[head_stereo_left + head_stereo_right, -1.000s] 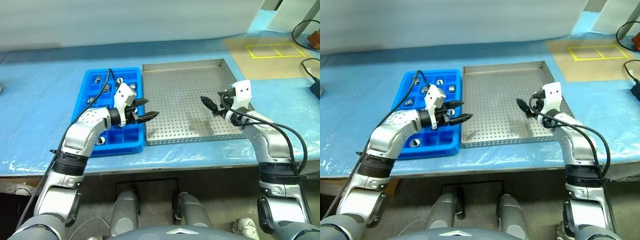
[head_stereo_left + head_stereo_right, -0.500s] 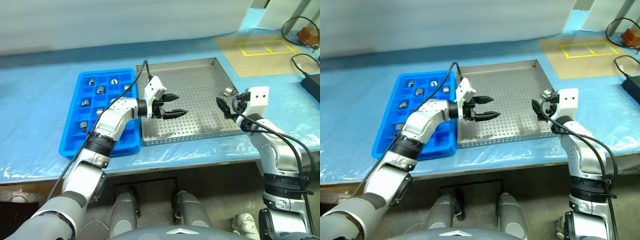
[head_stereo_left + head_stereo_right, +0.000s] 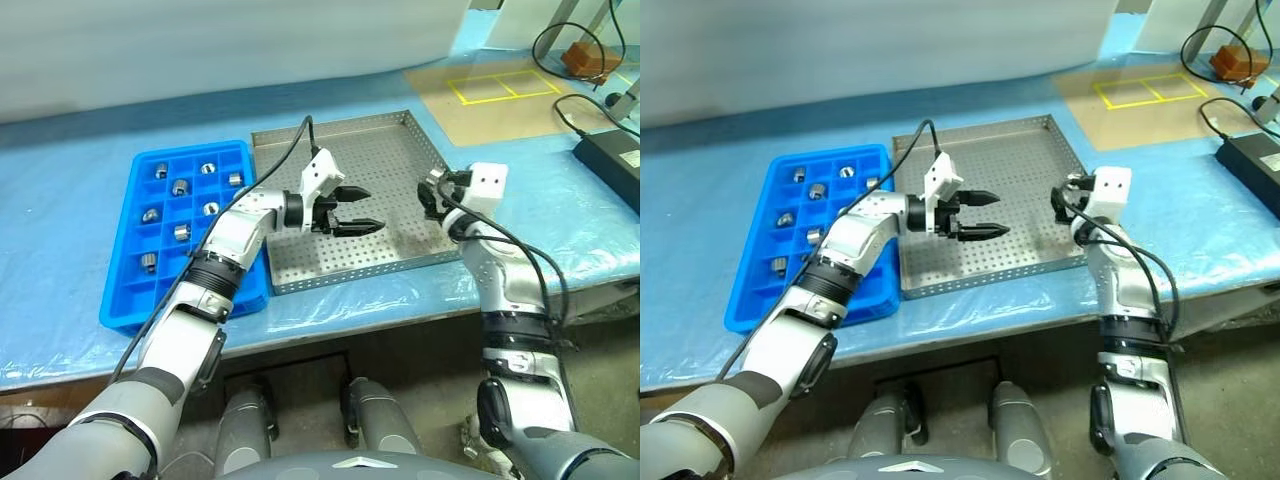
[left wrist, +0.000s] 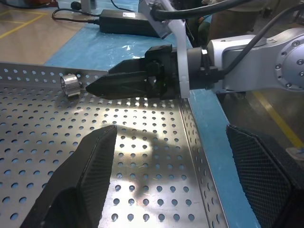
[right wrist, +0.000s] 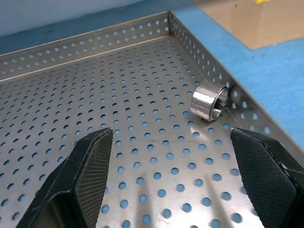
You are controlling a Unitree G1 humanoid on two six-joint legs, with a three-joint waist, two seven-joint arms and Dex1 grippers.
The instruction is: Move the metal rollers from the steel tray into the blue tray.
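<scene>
Steel tray (image 3: 385, 160): square, perforated floor, low rim, on the bench just beside the blue tray (image 3: 125, 290). One metal roller (image 5: 209, 100) lies on its floor close against the rim on the robot's right; the same roller (image 4: 71, 85) shows in the left wrist view beside the right gripper's fingertips, apart from them.

Blue tray: gridded plastic, to the robot's left of the steel tray. Several rollers (image 3: 180, 187) sit in separate compartments toward its far end; others sit nearer.

Surroundings: a black power brick (image 3: 612, 157) with cables at the far right; yellow tape squares (image 3: 500, 86) on a brown patch of the bench top. A cable (image 3: 297, 150) arches over the tray from the left arm.

Left gripper (image 3: 352, 209): above the steel tray's middle, pointing toward the robot's right, fingers spread, nothing between them.

Right gripper (image 3: 430, 196): over the tray's right rim, near the roller, fingers spread wide, empty.

Surface: bench covered in light blue plastic sheet (image 3: 60, 230), wrinkled at the front edge; pale wall behind.
</scene>
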